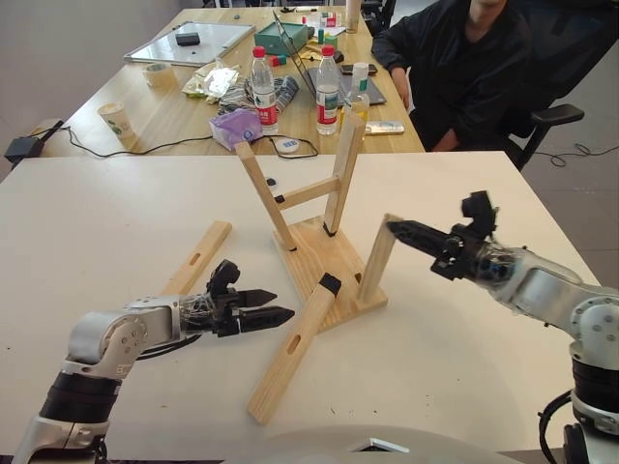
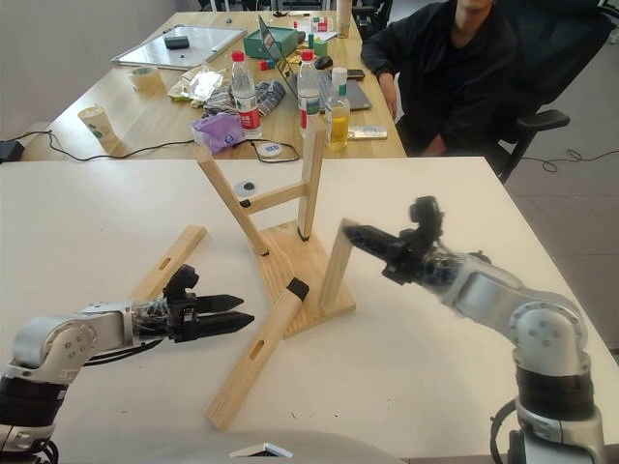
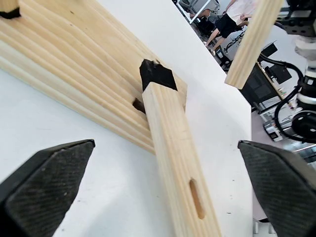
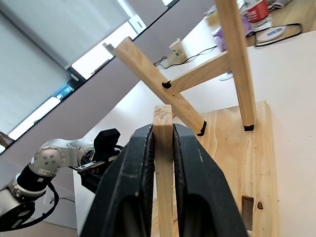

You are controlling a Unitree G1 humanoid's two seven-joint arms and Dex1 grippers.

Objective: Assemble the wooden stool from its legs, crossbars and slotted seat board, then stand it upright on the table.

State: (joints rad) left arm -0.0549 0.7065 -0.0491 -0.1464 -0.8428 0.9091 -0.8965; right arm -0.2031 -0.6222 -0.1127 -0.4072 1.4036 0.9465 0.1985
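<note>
The slotted seat board (image 1: 340, 263) lies flat on the white table. Two legs (image 1: 267, 197) joined by a crossbar (image 1: 308, 192) stand in it, leaning. A crossbar is held tilted in the air above the board's right edge, and my right gripper (image 1: 398, 229) is shut on its top end, as the right wrist view shows (image 4: 163, 148). A third leg (image 1: 290, 353) lies on the table with its black-tipped end (image 3: 155, 74) resting on the board. My left gripper (image 1: 274, 305) hovers open just left of that leg, its fingers (image 3: 49, 180) wide apart, both still left of it. Another slotted piece (image 1: 198, 256) lies at the left.
Behind the white table (image 1: 116, 222) stands a wooden table with bottles (image 1: 263, 90), a paper cup (image 1: 117, 123), tape, a cable and clutter. A person sits at the back right, not touching anything. Bare table lies in front and to the far left.
</note>
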